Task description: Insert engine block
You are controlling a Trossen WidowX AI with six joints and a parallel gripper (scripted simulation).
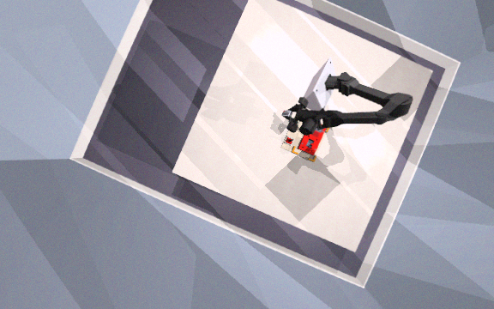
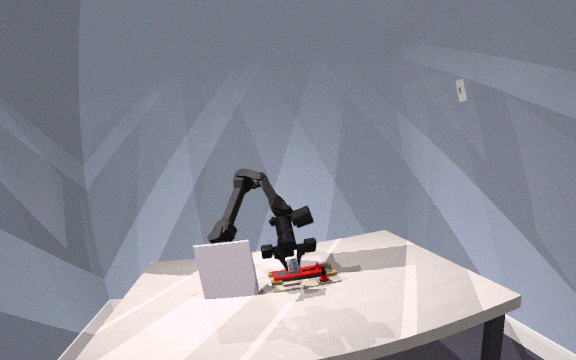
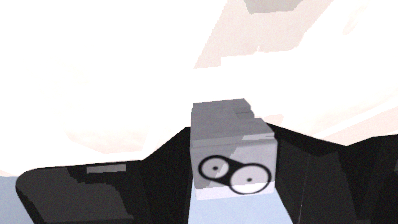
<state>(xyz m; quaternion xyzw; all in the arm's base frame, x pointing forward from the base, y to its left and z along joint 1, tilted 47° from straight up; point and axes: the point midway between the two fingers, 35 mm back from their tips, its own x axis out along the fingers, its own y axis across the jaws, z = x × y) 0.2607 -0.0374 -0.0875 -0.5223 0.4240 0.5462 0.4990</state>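
Note:
The engine block (image 1: 286, 113) (image 2: 292, 265) (image 3: 225, 122) is light grey, with two linked white circles outlined in black on the face toward the wrist camera. My gripper (image 1: 290, 115) (image 2: 292, 266) (image 3: 222, 130) is shut on it, with one dark finger on each side. The hand is tilted. The red car body (image 1: 318, 136) (image 2: 288, 276) lies on the table, with a dark opening in its top. From above, the block shows off the car's upper left side, outside the opening. The rib and the block's slot cannot be made out.
Cream parts (image 1: 286, 146) (image 2: 288, 286) lie along the car's side, with a small red piece (image 1: 289, 140) (image 2: 324, 276) at them. A pale upright panel (image 1: 316, 96) (image 2: 225, 270) stands beside the car near the arm's base. The table (image 1: 238, 142) (image 2: 368, 305) carries all this.

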